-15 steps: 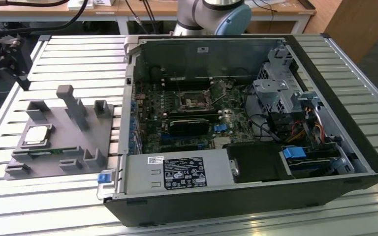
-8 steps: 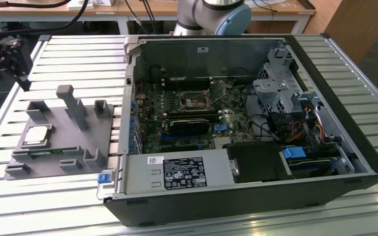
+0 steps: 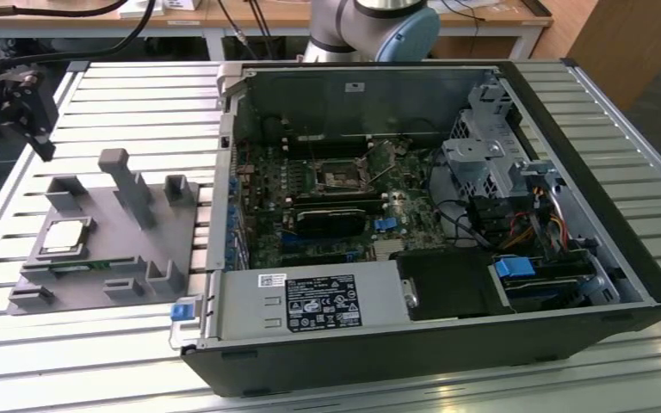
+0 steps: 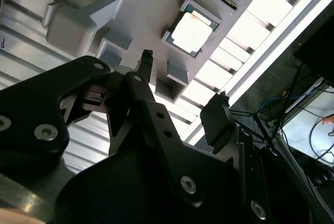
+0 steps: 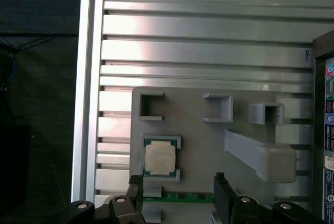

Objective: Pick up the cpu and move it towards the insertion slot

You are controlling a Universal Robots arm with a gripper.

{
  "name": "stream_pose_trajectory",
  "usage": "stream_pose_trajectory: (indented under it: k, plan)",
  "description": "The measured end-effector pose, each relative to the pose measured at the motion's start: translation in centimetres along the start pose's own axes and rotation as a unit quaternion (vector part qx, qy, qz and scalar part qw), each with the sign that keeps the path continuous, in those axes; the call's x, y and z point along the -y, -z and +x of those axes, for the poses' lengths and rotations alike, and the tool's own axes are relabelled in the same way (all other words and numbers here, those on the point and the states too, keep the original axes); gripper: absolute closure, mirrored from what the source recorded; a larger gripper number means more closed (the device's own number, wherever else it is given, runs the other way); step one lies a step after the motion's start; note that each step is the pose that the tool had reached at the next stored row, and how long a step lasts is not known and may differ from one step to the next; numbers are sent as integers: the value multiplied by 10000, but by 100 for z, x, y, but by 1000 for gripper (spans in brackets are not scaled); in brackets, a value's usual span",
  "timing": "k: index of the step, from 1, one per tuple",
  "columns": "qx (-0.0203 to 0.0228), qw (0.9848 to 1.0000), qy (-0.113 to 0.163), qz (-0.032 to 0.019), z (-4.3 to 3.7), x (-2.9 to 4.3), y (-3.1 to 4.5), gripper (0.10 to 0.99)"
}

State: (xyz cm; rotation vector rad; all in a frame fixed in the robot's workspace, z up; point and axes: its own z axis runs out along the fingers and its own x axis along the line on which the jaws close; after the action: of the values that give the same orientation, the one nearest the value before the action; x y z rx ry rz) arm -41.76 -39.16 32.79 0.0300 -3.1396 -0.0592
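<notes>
The cpu (image 3: pixel 64 237) is a small silver square lying in a recess of the grey tray (image 3: pixel 135 258) on the exterior view's left. Both wrist views show it too, cpu (image 5: pixel 159 158) and cpu (image 4: pixel 192 32), seated in its recess. My gripper (image 3: pixel 32 120) hangs above the table, beyond the tray's far left corner. In both wrist views the gripper (image 5: pixel 177 192) stands open, its black fingers (image 4: pixel 219 114) wide apart with nothing between them, short of the cpu. The insertion slot (image 3: pixel 340 177) is a square socket on the motherboard inside the open case.
The open black computer case (image 3: pixel 606 215) fills the middle and right of the slatted metal table (image 3: pixel 135 95). A thin green memory strip (image 5: pixel 182 198) lies on the tray beside the cpu. Grey posts (image 3: pixel 124 185) rise from the tray. The arm's base (image 3: pixel 377 26) stands behind the case.
</notes>
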Motion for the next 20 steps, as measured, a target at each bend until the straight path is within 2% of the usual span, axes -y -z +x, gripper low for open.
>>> stream_pose_trajectory:
  k: [20]
  plan:
    - [0,10000,0,0,19,10,-99,439]
